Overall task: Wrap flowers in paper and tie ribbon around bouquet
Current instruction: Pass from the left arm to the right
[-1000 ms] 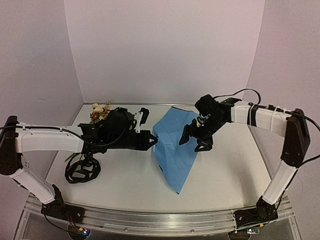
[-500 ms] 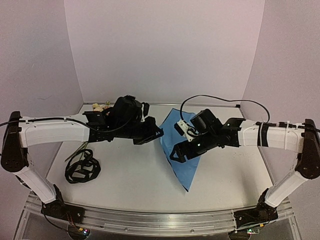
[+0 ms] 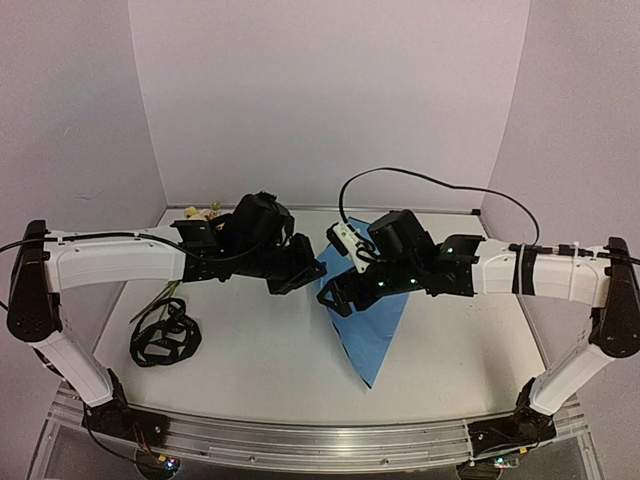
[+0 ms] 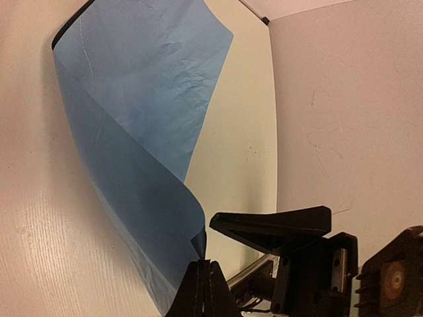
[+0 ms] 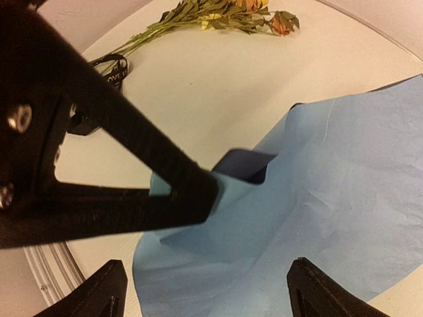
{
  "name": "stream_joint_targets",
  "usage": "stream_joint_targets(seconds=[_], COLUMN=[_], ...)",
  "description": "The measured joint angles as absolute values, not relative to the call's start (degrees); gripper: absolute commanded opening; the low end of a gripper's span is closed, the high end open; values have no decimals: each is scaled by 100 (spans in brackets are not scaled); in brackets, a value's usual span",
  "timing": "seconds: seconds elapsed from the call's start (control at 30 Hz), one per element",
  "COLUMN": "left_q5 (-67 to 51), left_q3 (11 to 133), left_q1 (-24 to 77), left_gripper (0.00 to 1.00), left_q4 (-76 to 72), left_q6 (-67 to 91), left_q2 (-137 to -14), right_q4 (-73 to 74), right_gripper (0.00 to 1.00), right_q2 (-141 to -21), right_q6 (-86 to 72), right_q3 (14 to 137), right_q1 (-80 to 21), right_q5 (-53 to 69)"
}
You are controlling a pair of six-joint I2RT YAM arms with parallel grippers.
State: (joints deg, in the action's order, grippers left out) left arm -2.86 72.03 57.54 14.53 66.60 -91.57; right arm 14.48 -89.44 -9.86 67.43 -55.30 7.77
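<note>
The light-blue paper lies at the table's middle, its left corner lifted. My left gripper is shut on that corner; in the left wrist view the tips pinch the curled paper. My right gripper hangs open just right of it, over the sheet, holding nothing. In the right wrist view its gripper spans the paper, with the left fingers in front. The flowers lie at the back left, seen also as flowers. The black ribbon is coiled front left; its lettering shows on the ribbon.
Pale walls close the table at the back and on both sides. A metal rail runs along the near edge between the arm bases. The right arm's black cable arches above the paper.
My right arm has swung left and higher over the paper, close to the left gripper, with its jaws a little wider. The left gripper has carried the pinched corner slightly right and back.
</note>
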Motion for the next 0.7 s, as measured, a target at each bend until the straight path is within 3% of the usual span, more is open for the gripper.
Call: stream_joint_targets(seconds=[0.4, 0.6, 0.67, 0.7], left_q5=[-251, -219, -216, -216], left_q3=[7147, 7142, 7142, 7142], left_q1=[5754, 5754, 5754, 5754], left_gripper=[0, 0, 2, 8], left_q4=[1459, 1472, 1468, 1461], left_q6=[6759, 6757, 6757, 6757], left_q2=[-9157, -9157, -9157, -9157], right_q4=[1810, 2007, 2059, 2087], right_gripper=[37, 7, 0, 0], right_q2=[-9268, -9276, -9289, -9297], right_q6=[-931, -940, -934, -927], right_q3=[7293, 7435, 7493, 7522], right_q1=[-5547, -5582, -5599, -5608], right_q5=[526, 519, 526, 535])
